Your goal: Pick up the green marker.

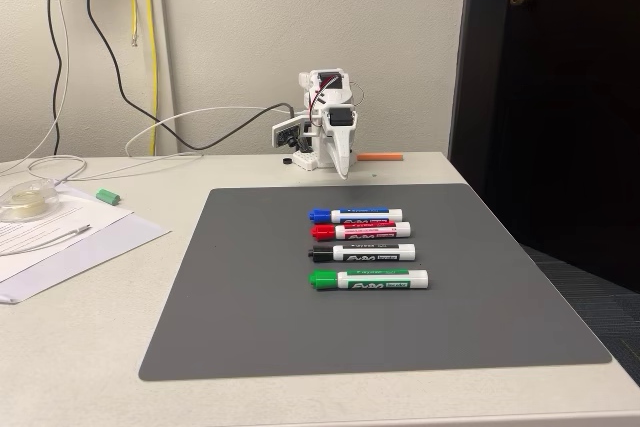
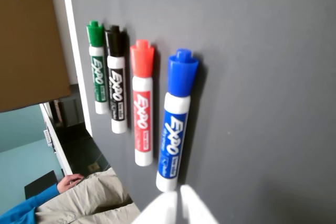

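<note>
Four markers lie in a parallel row on a dark grey mat [image 1: 375, 287] covering the worktop [image 1: 80, 347], caps pointing left in the fixed view. The green marker [image 1: 368, 279] is the one nearest the camera there, just beside the black marker [image 1: 362, 252]; the red marker [image 1: 360, 231] and blue marker [image 1: 355, 215] follow toward the arm. In the wrist view the order runs green marker [image 2: 96, 66], black, red, blue from left to right, with the blue one closest to the lens.

The arm [image 1: 328, 132] stands folded at the far edge of the worktop, well apart from the markers. The end effector [image 2: 178, 208] enters the wrist view from the bottom edge, its two white fingertips nearly together with a thin gap between them, holding nothing.

Papers [image 1: 60, 237] and a small loose green piece [image 1: 108, 195] lie left of the mat.
</note>
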